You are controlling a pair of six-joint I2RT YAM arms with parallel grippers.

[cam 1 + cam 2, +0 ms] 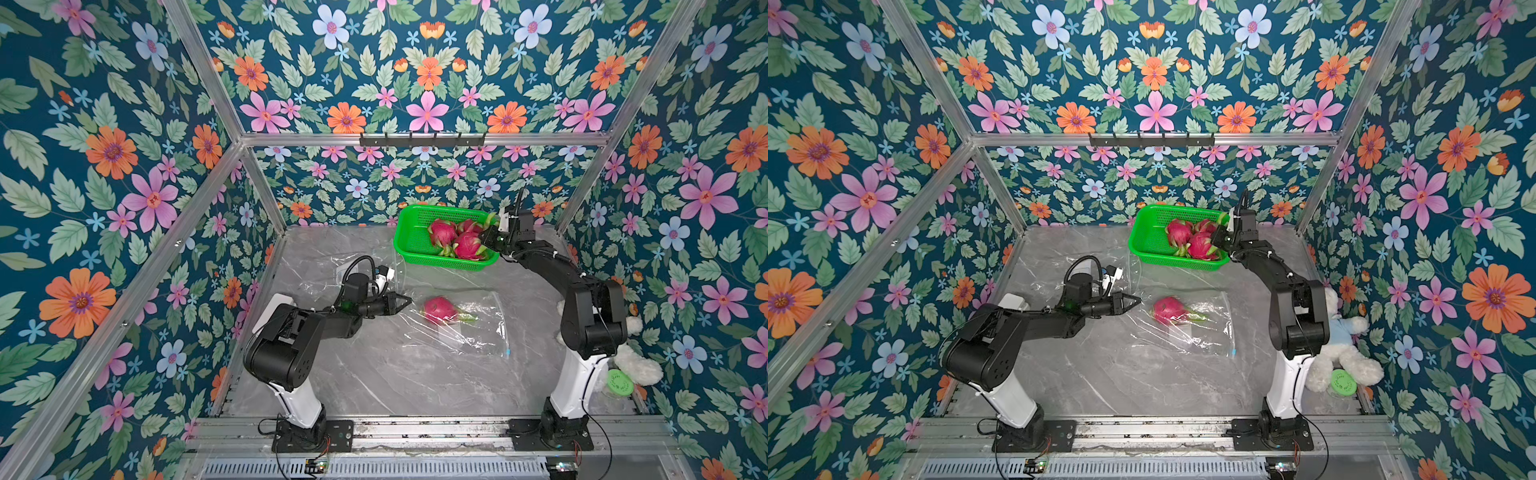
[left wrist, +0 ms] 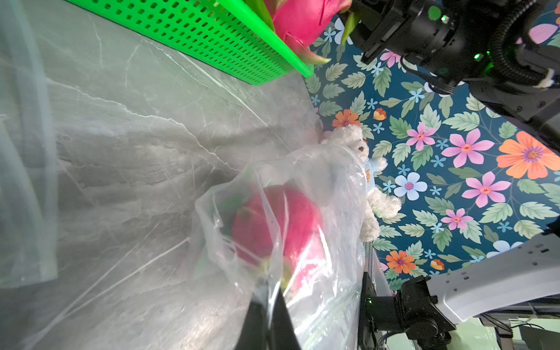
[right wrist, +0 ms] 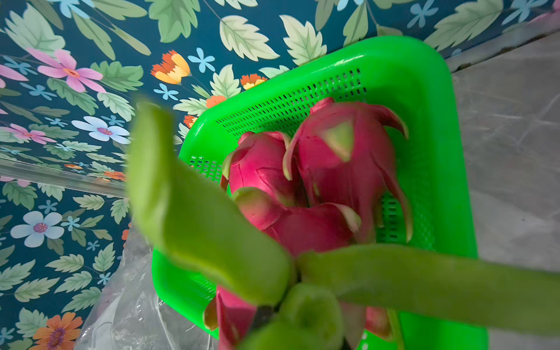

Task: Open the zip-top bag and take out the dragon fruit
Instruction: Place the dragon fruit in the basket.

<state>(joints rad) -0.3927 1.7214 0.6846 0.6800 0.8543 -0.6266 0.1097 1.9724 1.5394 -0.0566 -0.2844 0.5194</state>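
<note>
Arm L: left gripper (image 1: 406, 301) clamped on the closed end of the zip-top bag (image 1: 478, 332), raising it, probably so the dragon fruit slides toward the opening

Arm R: right gripper (image 1: 485, 238) narrow, apparently pinching the green scales of the nearest dragon fruit (image 1: 467, 246) low in the green basket (image 1: 415, 224), likely setting it down

Count: dragon fruit 4, with 3 in the basket and the bagged dragon fruit (image 1: 438, 309) lying on the counter (image 1: 395, 374); bag 1; basket 1

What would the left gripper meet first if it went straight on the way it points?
The plastic of the zip-top bag, which the left gripper pinches; just beyond, the dragon fruit inside looks in line, though height is unclear.
</note>
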